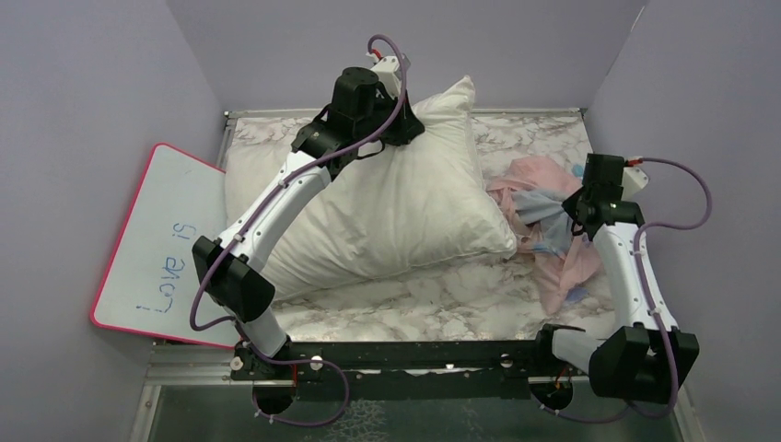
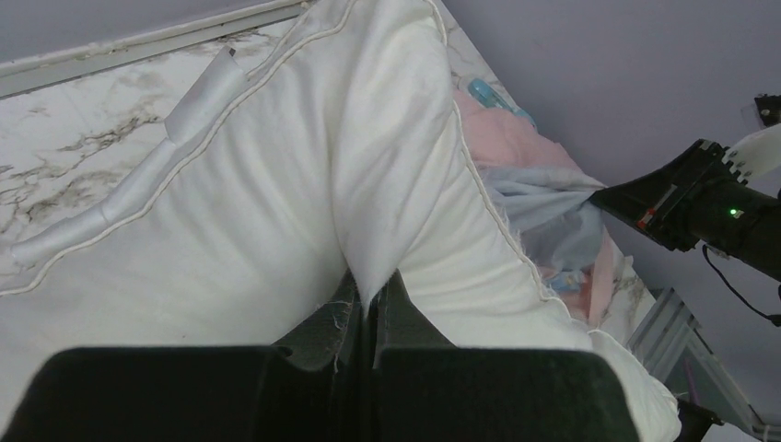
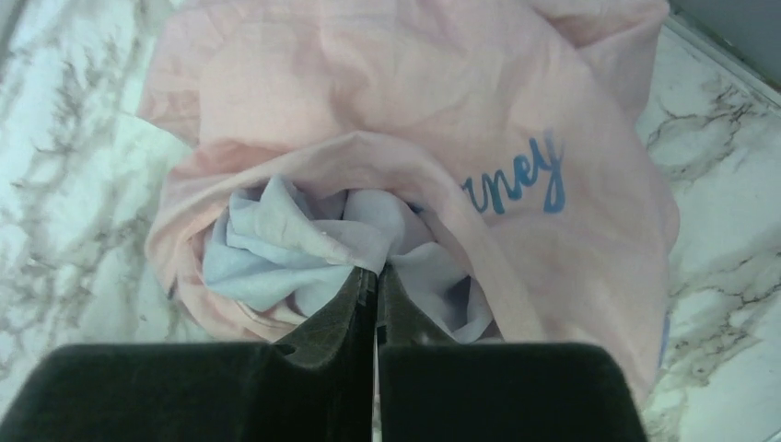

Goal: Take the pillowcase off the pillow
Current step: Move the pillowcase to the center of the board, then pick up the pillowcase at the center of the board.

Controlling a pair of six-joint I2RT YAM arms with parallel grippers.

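Both my grippers clamped on cloth; pillowcase [image 1: 543, 216] is off the pillow [image 1: 387, 203].
My left gripper [image 2: 370, 304] is pinched tight on a fold of the white pillow, which lies diagonally across the marble table [image 1: 414, 304]. My right gripper [image 3: 378, 276] is closed on a pale blue fold of the pillowcase, a crumpled pink-and-blue heap on the table just beside the pillow's right side. A whiteboard [image 1: 157, 239] sits off the table's left edge.

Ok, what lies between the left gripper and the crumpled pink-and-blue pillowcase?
The plump white pillow, pinched by the left gripper; the pillowcase lies beyond its piped edge, as the left wrist view shows.
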